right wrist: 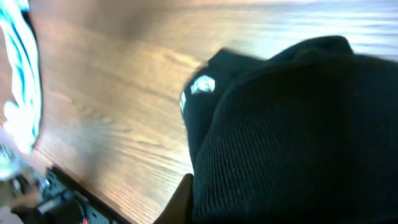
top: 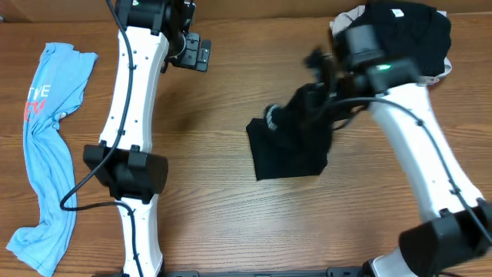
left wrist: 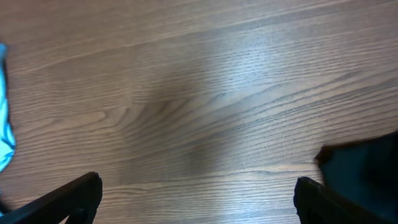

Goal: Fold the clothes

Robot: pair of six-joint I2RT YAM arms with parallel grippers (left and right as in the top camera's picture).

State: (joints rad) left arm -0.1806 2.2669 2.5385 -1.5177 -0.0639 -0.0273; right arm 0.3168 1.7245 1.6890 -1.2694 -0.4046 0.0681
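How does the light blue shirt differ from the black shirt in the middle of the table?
The light blue shirt bears red lettering; the black shirt shows only a small white mark. The light blue shirt lies long and untouched at the left; the black shirt is bunched, partly lifted by the right pincer. Both are soft cloth.

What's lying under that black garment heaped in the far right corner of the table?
Pale beige cloth peeks out at the edges of the heaped black garment. How many pieces lie beneath is hidden by it.
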